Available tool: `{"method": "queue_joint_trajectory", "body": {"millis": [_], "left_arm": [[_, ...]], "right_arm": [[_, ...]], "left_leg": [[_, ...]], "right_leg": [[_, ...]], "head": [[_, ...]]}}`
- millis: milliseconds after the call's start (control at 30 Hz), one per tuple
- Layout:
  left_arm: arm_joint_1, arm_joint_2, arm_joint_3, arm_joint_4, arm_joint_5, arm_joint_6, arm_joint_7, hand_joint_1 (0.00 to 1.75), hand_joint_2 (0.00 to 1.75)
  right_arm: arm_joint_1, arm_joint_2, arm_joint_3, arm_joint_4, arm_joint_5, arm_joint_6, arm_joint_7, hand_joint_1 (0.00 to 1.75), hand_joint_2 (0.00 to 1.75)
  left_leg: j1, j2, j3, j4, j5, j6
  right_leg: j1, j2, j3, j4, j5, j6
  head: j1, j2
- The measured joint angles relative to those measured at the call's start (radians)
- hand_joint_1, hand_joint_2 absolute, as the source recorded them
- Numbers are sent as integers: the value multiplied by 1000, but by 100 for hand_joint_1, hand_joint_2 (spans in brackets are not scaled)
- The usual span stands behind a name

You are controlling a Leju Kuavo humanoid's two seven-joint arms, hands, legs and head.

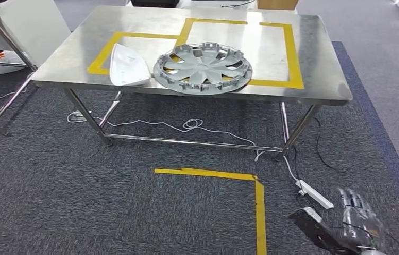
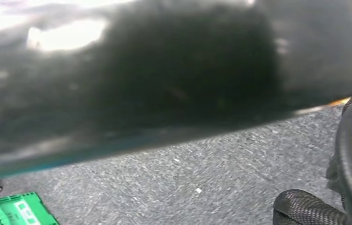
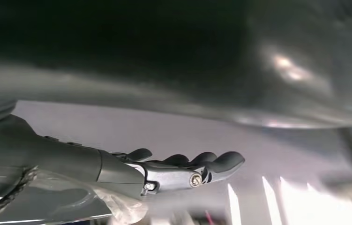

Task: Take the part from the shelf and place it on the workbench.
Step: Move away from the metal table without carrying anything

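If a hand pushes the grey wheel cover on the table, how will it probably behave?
The wheel cover lies flat on smooth steel table, so it would probably slide, not roll. Its thin spoked form suggests it is light and somewhat flexible. Its edge overhangs the near rim, so a push toward the robot may tip it off.

Hubcap (image 1: 202,68) and white panel (image 1: 128,65) crowd the workbench's (image 1: 314,79) front edge.

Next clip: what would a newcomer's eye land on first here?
The grey hubcap lying flat near the front edge of the steel workbench, partly inside the yellow tape outline. Just to its left lies a white curved panel. Low at the right, the right robot hand hangs over the carpet, holding nothing, its fingers extended.
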State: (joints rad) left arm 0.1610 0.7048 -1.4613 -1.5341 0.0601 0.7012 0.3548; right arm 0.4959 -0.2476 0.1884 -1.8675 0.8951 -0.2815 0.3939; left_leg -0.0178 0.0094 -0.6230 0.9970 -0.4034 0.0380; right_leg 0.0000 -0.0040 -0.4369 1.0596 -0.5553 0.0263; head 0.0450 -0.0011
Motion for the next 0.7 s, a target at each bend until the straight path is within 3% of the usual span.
{"method": "queue_joint_trajectory", "body": {"millis": [33,67,133,167,200,267,300,333,367,400,433,467,533,567,633,667,700], "left_arm": [[1,1,2,-6,-3,0,4,0,0],[2,3,3,-10,-4,0,7,0,0],[1,9,-1,-16,-2,0,9,0,0],[-1,12,-6,-17,2,0,6,0,0],[-4,15,-12,-18,8,0,0,0,0],[-18,17,-29,-17,25,0,-18,0,0],[-27,17,-38,-15,33,0,-29,0,0],[-34,16,-47,-12,39,-1,-40,0,0],[-40,15,-53,-7,44,-2,-52,0,0],[-44,14,-58,0,49,-5,-64,0,0],[-48,13,-61,7,53,-8,-76,0,0],[-54,11,-64,14,56,-13,-87,0,0],[-67,9,-67,26,62,-21,-103,0,0],[-71,7,-70,31,64,-24,-109,0,0],[-74,5,-77,39,69,-25,-116,0,0],[-76,4,-80,42,71,-26,-118,0,0],[-77,3,-81,46,72,-27,-118,0,0]], "right_arm": [[14,0,-2,20,-57,24,14,0,0],[30,0,-4,39,-113,47,31,0,0],[65,0,-5,76,-222,89,70,0,0],[84,0,-4,92,-279,104,90,0,0],[101,0,-4,107,-340,114,107,0,0],[132,0,-2,139,-487,116,135,0,0],[149,0,-1,154,-564,109,143,0,0],[165,0,2,170,-643,96,145,0,0],[179,0,7,184,-714,77,142,0,0],[191,0,14,197,-785,54,134,0,0],[199,0,23,209,-850,28,125,0,0],[205,-2,35,218,-914,-1,116,0,0],[210,-11,66,230,-1027,-67,92,0,0],[210,-22,85,234,-1080,-107,76,0,0],[205,-53,134,241,-1171,-188,39,0,0],[202,-70,160,244,-1206,-219,22,0,0],[199,-86,185,248,-1232,-241,10,0,0]], "left_leg": [[-1,1,-9,6,10,-4],[-1,2,-16,8,22,-9],[0,1,-28,9,37,-19],[3,-1,-32,18,17,-27],[5,-3,-38,45,-26,-35],[15,-4,-49,153,-146,-51],[19,-4,-51,218,-184,-58],[23,-4,-47,268,-194,-62],[26,-4,-33,293,-177,-65],[29,-5,-5,286,-146,-66],[32,-5,40,244,-120,-66],[33,-7,101,171,-116,-65],[31,-12,203,21,-149,-53],[27,-13,225,-22,-165,-45],[23,-10,211,-34,-153,-26],[22,-6,200,-35,-142,-17],[21,-3,185,-37,-128,-7]], "right_leg": [[2,0,43,-68,-21,-4],[4,-1,64,-111,-37,-8],[4,-4,51,-123,-31,-20],[2,-7,39,-122,-20,-28],[0,-11,27,-122,-7,-34],[-1,-16,-1,-120,19,-40],[-1,-18,-18,-117,32,-40],[-1,-20,-37,-112,44,-39],[-1,-22,-58,-104,54,-37],[-1,-22,-80,-95,64,-36],[-1,-22,-100,-86,74,-33],[0,-21,-116,-76,82,-29],[1,-18,-135,-63,102,-19],[1,-16,-141,-61,113,-13],[-4,-11,-151,-60,129,2],[-7,-8,-160,-52,114,8],[-8,-4,-171,-27,77,12]], "head": [[0,0],[0,0],[0,0],[-1,0],[-1,0],[-2,0],[-3,0],[-3,0],[-3,0],[-3,0],[-3,0],[-4,0],[-2,0],[-3,0],[-6,0],[-7,0],[-5,0]]}}
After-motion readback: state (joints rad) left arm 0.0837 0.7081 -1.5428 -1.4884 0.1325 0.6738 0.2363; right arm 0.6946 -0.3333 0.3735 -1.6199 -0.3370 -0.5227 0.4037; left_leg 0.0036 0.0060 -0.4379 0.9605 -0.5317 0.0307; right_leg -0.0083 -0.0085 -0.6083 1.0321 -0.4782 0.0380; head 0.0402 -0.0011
